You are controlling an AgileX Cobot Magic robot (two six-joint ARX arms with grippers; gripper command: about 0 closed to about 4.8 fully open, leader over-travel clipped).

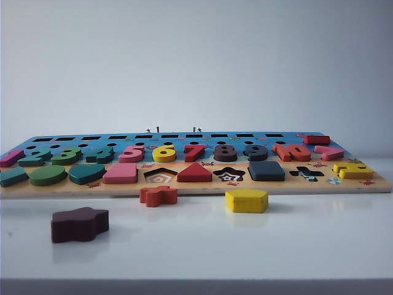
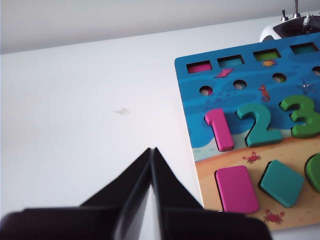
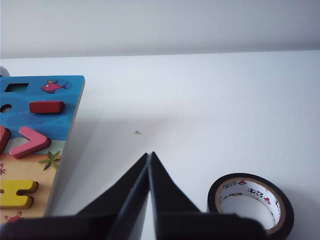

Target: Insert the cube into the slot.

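Three loose blocks lay on the white table (image 1: 196, 246) in the exterior view, in front of the wooden puzzle board (image 1: 196, 184): a dark brown wavy-edged block (image 1: 79, 224) nearest the camera, an orange cross piece (image 1: 158, 195) just beside the board's front edge, and a yellow pentagon block (image 1: 246, 200) to its right. No gripper showed in this view. The cube (image 1: 266, 170), dark navy-grey, sat in the board's front row, between the star-shaped recess (image 1: 229, 174) and a cross-shaped recess (image 1: 306, 173), and it covered the slot, so no checkerboard bottom could be seen. The pentagon recess (image 1: 160, 176) stood open, left of a red triangle (image 1: 194, 173).

Over to the left wrist view: the left gripper (image 2: 151, 150) was clenched, fingertips pressed together, holding nothing, above bare table beside the board's end, where a pink rectangle (image 2: 236, 189) and a teal diamond (image 2: 281, 183) sat in their recesses.

On the right wrist view, the right gripper (image 3: 149, 155) was likewise pinched shut and empty, above the table between the board's other end and a roll of black tape (image 3: 251, 205).
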